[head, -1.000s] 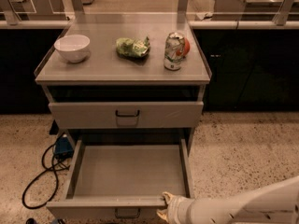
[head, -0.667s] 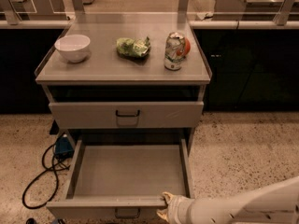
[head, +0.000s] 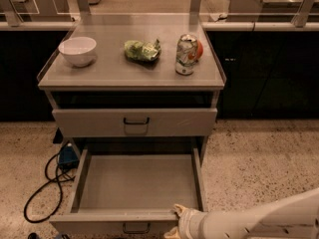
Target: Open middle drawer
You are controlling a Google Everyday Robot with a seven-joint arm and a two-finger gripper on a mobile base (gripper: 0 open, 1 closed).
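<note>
The middle drawer is pulled far out at the bottom of the grey cabinet, and its plain grey inside is bare. Its small black loop handle shows on the front at the lower edge of the view. My gripper is at the right part of the drawer's front rim, touching it, with the white arm reaching in from the lower right. Above it, the taller drawer with a recessed plate under its handle is closed.
On the cabinet top stand a white bowl, a green snack bag and a crushed can. A black cable and a blue box lie on the speckled floor to the left. Dark counters run behind.
</note>
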